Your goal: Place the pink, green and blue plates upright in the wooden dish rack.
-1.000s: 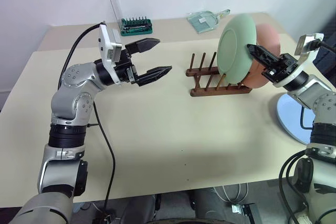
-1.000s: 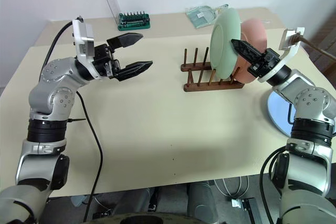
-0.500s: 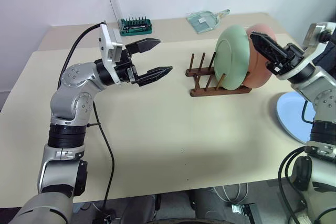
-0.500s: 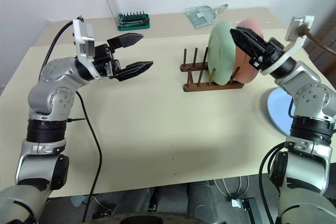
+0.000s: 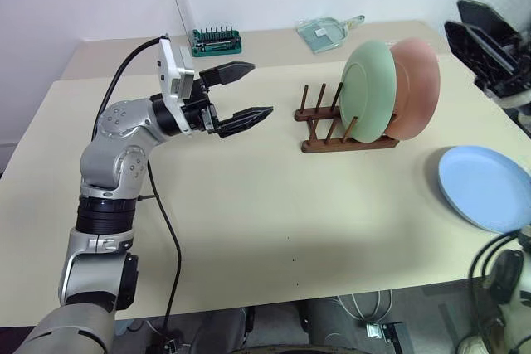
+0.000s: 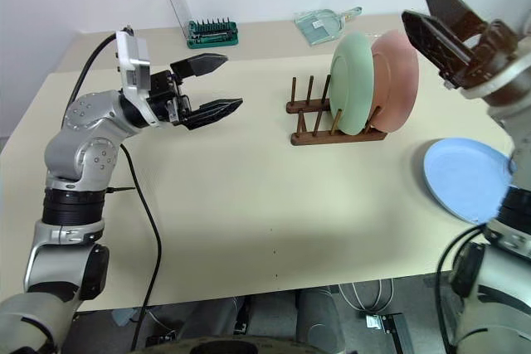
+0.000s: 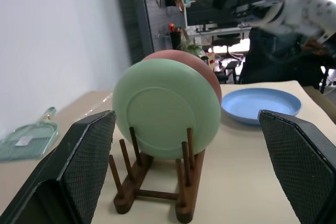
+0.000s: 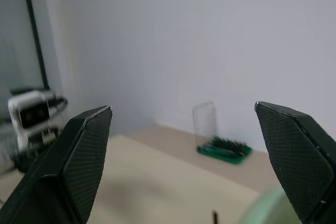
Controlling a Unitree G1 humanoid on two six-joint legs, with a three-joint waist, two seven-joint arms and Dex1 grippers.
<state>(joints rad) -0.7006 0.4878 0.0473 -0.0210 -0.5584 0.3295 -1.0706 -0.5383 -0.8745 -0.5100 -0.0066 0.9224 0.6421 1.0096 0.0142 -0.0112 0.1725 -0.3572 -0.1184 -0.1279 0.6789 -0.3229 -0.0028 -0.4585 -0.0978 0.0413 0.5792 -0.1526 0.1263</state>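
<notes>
1. Wooden dish rack (image 5: pixel 347 126): stood on the table (image 5: pixel 249 205), right of centre toward the far side, rails running left to right.
2. Green plate (image 5: pixel 370 92): stood upright in the rack between pegs near the right end, leaning slightly toward the right.
3. Pink plate (image 5: pixel 419 84): stood upright directly behind the green plate on the right, touching or just beside it, partly hidden by it.
4. Blue plate (image 5: pixel 485 188): lay flat on the table at the right edge, nearer than the rack, well apart from it.
5. Left gripper (image 5: pixel 241 93): hovered above the table left of the rack, pointed right toward it, fingers spread wide, nothing between them.
6. Right gripper (image 6: pixel 444 26): held in the air at the far right, above and right of the pink plate, apart from both plates, fingers spread wide, nothing held.
7. Green bit holder (image 5: pixel 216 39): stood at the far edge, clear lid raised.
8. Clear dustpan (image 5: pixel 325 32): lay at the far edge, right of the bit holder.
</notes>
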